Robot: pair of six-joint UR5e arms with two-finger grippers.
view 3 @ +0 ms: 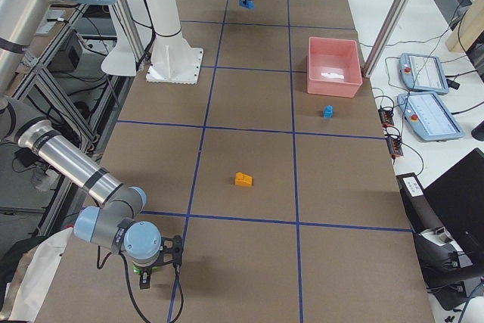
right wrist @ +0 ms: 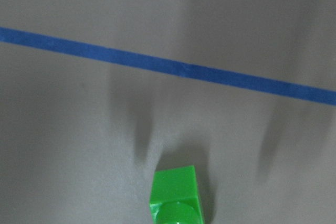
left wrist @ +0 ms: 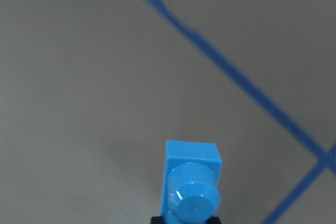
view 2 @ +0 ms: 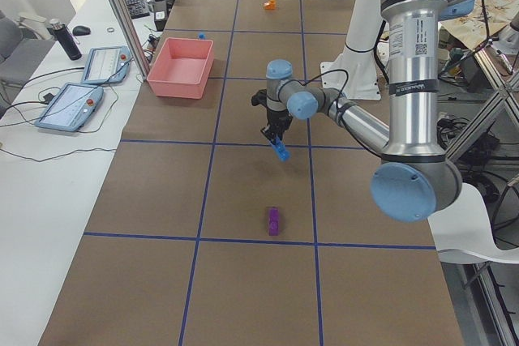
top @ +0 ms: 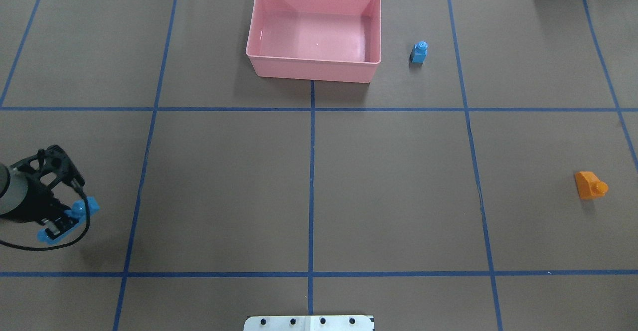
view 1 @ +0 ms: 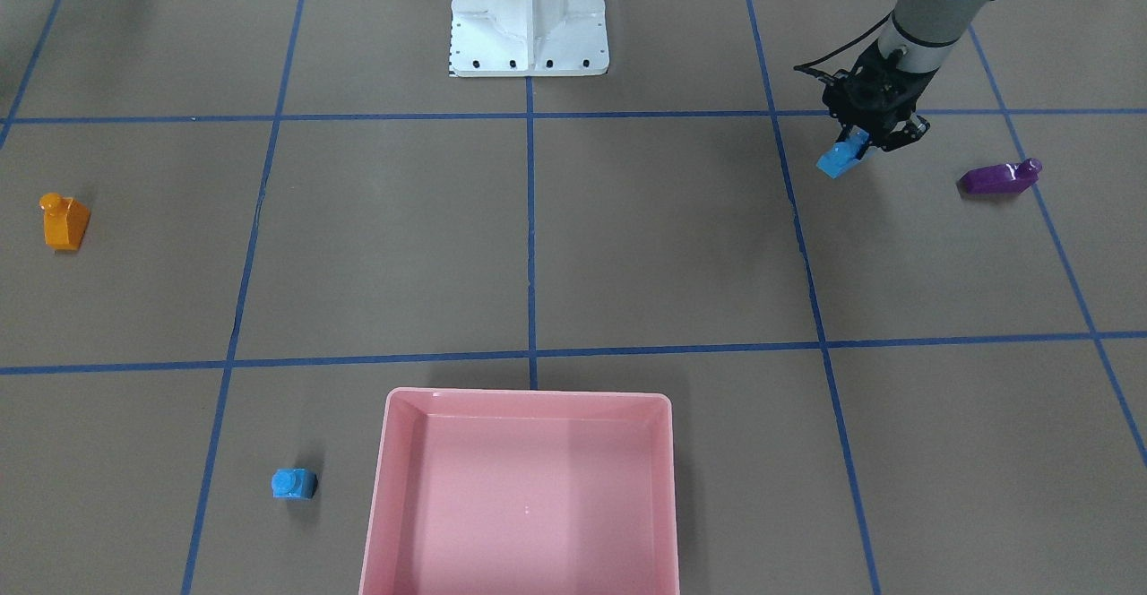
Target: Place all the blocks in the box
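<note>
Centrally, the pink box (view 1: pixel 529 395) sits on the brown counter (view 1: pixel 663 245), at the edge far from the white robot base (view 1: pixel 529 21). Tiny blue 1-stud brick (view 1: pixel 293 484): on the counter just beside the box, on the robot's right, apart from its wall. Orange sloped brick (view 1: pixel 64 221): on the counter far out to the robot's right, well apart from the box. Purple sloped brick (view 1: pixel 999 177): lying on its side on the robot's left. Long blue 4-stud brick (view 1: pixel 838 161): clamped in the left tool (view 1: pixel 856 142), tilted, held above the counter, near the purple sloped brick and well apart from the box. Green 2-stud brick (right wrist: pixel 176 195): at the counter's right end, at the tip of the right tool (view 3: pixel 146 277); that tool's fingers stand apart. Blue tape lines (view 1: pixel 530 219) divide the counter into squares.
</note>
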